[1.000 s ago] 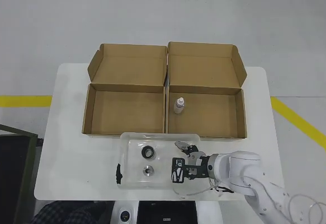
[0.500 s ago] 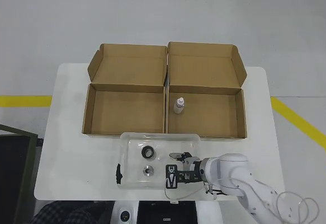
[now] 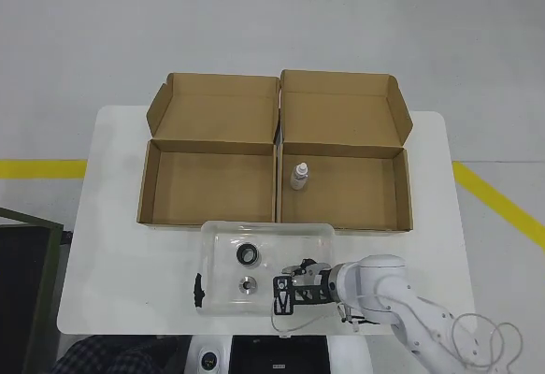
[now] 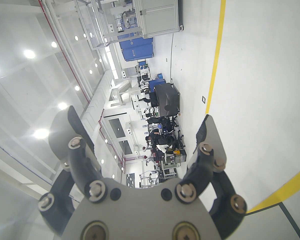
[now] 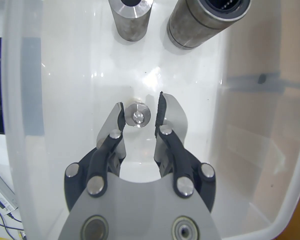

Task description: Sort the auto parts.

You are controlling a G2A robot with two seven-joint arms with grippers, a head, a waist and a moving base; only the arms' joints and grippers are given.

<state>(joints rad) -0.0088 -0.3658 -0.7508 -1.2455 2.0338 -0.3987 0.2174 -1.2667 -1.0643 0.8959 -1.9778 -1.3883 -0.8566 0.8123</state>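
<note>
Three metal parts in the clear tub (image 5: 277, 226): a small steel stud (image 5: 137, 118) standing between the fingers (image 5: 160, 111) of the right gripper (image 5: 140, 103), plus a bored steel sleeve (image 5: 130, 8) and a grooved linear bearing (image 5: 207, 11) side by side well ahead of the fingertips. Fingers parted around the stud, one pad at or almost at its side, the other just short of it; not yet clamped. Probably the pick step of the sorting. Next: close squarely on the stud, lift clear of the tub wall, carry to one of the cardboard boxes (image 3: 207, 187) beyond. Small, smooth and round, so apt to slip or tip if pinched off-centre. Left gripper (image 4: 140, 114) spread wide, grasping nothing.
</note>
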